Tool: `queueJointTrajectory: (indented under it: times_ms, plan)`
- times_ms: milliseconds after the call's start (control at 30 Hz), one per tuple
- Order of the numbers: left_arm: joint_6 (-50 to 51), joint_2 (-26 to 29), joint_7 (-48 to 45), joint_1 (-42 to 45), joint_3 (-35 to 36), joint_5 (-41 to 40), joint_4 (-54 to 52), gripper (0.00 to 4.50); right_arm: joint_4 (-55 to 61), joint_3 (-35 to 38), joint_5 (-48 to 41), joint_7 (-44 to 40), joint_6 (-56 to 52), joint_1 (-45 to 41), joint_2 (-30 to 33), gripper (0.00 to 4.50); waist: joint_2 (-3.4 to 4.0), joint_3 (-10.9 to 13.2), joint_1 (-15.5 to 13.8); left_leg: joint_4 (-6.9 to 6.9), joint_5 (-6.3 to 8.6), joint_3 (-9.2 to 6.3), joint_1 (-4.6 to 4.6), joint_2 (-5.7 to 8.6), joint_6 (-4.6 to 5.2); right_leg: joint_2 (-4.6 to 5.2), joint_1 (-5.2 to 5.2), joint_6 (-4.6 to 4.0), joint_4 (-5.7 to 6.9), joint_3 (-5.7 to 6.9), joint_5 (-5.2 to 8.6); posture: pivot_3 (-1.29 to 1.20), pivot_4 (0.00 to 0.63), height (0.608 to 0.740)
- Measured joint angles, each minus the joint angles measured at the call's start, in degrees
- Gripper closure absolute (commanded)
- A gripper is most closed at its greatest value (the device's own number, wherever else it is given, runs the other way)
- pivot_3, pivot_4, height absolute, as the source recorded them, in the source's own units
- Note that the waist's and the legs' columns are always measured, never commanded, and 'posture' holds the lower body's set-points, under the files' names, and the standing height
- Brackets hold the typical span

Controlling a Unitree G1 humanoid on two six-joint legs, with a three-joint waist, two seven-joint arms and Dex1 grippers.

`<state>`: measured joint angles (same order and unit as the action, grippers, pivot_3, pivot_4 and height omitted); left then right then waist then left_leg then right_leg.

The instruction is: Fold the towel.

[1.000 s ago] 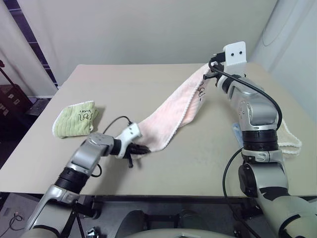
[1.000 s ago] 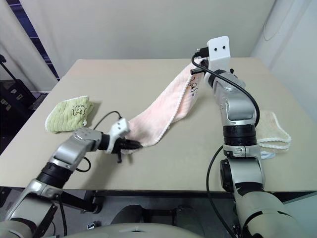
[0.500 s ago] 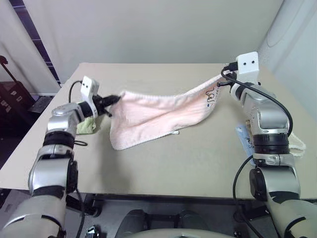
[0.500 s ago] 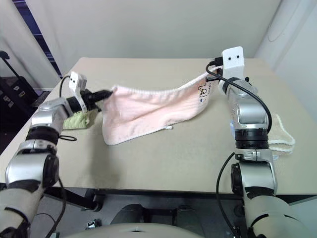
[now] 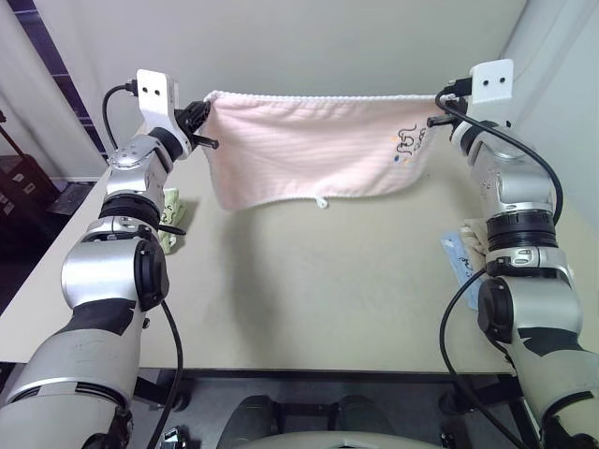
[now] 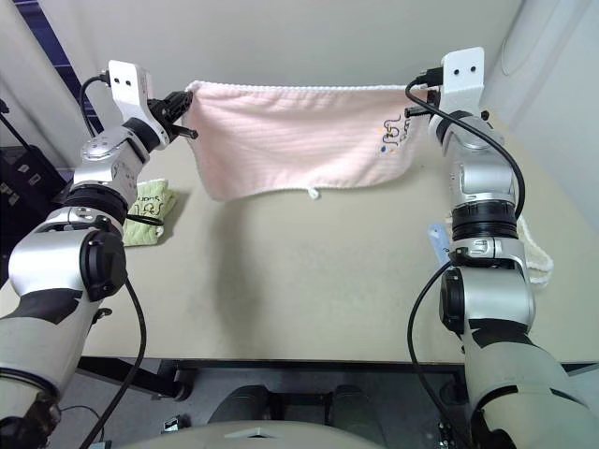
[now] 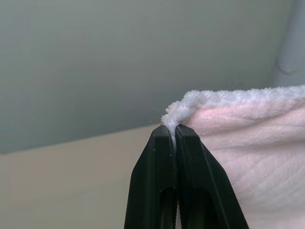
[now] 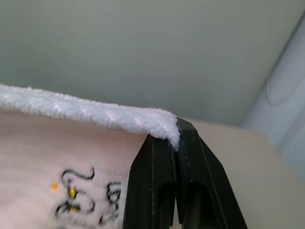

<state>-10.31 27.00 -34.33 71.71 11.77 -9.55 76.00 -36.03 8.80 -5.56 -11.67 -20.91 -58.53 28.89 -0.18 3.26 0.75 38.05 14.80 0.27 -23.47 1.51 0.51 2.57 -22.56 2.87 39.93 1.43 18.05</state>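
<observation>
The towel hangs stretched flat in the air above the table, at 12 o'clock in the head views, its dark script toward 2 o'clock. The left gripper pinches its 10 o'clock corner; the right gripper is clamped on the opposite corner. A green towel lies at 9 o'clock.

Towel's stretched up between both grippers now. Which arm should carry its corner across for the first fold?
Left, probably. Both grippers are shut on top corners of the pink towel, but the left gripper holds the plain end, so it would land over the embroidered end at the right gripper.
</observation>
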Motion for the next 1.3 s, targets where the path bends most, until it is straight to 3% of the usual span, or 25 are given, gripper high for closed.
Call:
queueJointTrajectory:
  times_ms: [200,333,633,933,1133,1300]
  plan:
    - [-1.08,2.52,-14.25,-6.37,-0.25,1.08,-0.34,4.45,16.13,0.69,-2.26,-4.00,-5.62,15.52,1.29,4.50,-0.02,-0.02,-0.03,0.03,0.00,0.00,-0.04,0.00,-0.01,0.02,0.01,0.00,-0.05,0.01,0.00,0.00,0.000,0.740]
    - [0.48,4.72,-24.92,-11.45,-0.35,1.08,-1.84,4.45,33.61,2.16,-6.18,-7.53,-12.96,28.08,2.69,4.50,-0.02,-0.02,0.13,0.05,0.00,0.00,-0.08,-0.03,-0.01,-0.01,-0.09,-0.01,0.06,0.00,0.00,0.00,0.000,0.740]
    - [6.37,11.72,-44.03,-22.96,-2.26,0.81,-13.56,4.45,60.16,9.85,-18.68,-18.84,-24.91,50.14,10.69,4.50,-0.06,-0.04,-0.30,0.18,0.00,-0.01,0.15,-0.05,0.00,0.04,0.27,-0.05,0.00,0.02,-0.01,0.00,0.000,0.740]
    - [14.03,13.89,-51.30,-36.53,-4.67,-0.93,-30.02,4.45,64.28,15.21,-23.91,-32.92,-24.10,69.71,18.07,4.50,-0.15,-0.10,-0.34,0.20,0.00,-0.01,0.17,-0.09,0.01,0.10,0.30,-0.08,-0.09,0.01,-0.03,0.00,0.000,0.740]
    - [18.68,17.68,-54.69,-44.22,-6.40,-2.54,-39.36,4.45,65.08,20.97,-25.03,-38.96,-20.87,77.90,19.64,4.50,-0.17,-0.11,-0.34,0.19,0.00,-0.01,0.18,-0.11,0.01,0.11,0.32,-0.10,-0.11,0.01,-0.03,0.00,0.000,0.740]
    - [22.14,20.72,-56.56,-48.66,-6.54,-4.64,-46.63,4.45,65.24,21.22,-23.59,-41.68,-17.19,83.19,20.25,4.50,-0.17,-0.14,-0.33,0.16,0.01,-0.01,0.17,-0.15,0.00,0.14,0.41,-0.39,-0.39,0.01,0.07,0.00,0.000,0.740]
